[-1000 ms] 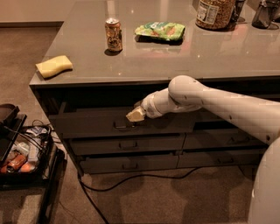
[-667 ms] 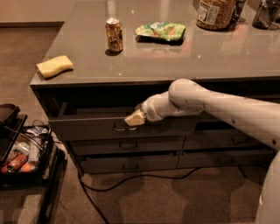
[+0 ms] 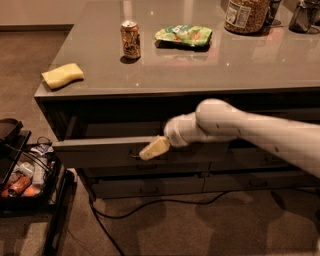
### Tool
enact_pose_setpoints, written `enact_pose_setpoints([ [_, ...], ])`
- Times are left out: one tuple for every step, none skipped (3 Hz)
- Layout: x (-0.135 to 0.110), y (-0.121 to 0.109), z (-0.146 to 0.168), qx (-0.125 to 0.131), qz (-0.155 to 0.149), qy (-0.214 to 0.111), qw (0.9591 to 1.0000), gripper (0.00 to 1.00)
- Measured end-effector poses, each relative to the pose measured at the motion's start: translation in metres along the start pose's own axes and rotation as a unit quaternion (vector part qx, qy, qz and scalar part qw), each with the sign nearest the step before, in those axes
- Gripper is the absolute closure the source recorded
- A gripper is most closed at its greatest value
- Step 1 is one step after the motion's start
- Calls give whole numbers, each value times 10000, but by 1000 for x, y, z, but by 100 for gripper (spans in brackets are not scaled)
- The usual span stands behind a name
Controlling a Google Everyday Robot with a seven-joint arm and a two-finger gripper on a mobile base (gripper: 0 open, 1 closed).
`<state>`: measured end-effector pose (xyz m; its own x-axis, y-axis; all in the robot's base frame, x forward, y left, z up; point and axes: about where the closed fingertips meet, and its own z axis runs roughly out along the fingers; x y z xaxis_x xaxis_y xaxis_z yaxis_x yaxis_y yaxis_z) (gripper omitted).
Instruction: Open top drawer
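The top drawer (image 3: 95, 153) of the left stack under the grey counter (image 3: 200, 70) stands partly pulled out, its grey front sticking out past the two shallower drawers (image 3: 150, 186) below. My gripper (image 3: 151, 149), with cream fingers at the end of the white arm (image 3: 240, 131), reaches in from the right. It is open at the small pull handle (image 3: 135, 155) at the centre of the drawer front. The inside of the drawer is dark and hidden.
On the counter are a yellow sponge (image 3: 62, 75), a drink can (image 3: 130, 40), a green snack bag (image 3: 184, 35) and a jar (image 3: 246, 15). A black cart (image 3: 27, 175) with items stands on the floor at left. A cable (image 3: 150, 204) lies on the floor.
The top drawer has slid further out from the cabinet. My gripper has moved out and to the left with the handle.
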<state>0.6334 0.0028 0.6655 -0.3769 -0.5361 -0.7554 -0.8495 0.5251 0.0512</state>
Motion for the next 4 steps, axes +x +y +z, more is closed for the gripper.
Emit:
enact_pose_setpoints([
  [23, 23, -17, 282, 174, -115, 9994, 0],
  [40, 39, -31, 489, 331, -203, 9981, 0],
  [39, 39, -32, 488, 331, -203, 9981, 0],
  [40, 43, -29, 398, 366, -40, 9985, 0],
])
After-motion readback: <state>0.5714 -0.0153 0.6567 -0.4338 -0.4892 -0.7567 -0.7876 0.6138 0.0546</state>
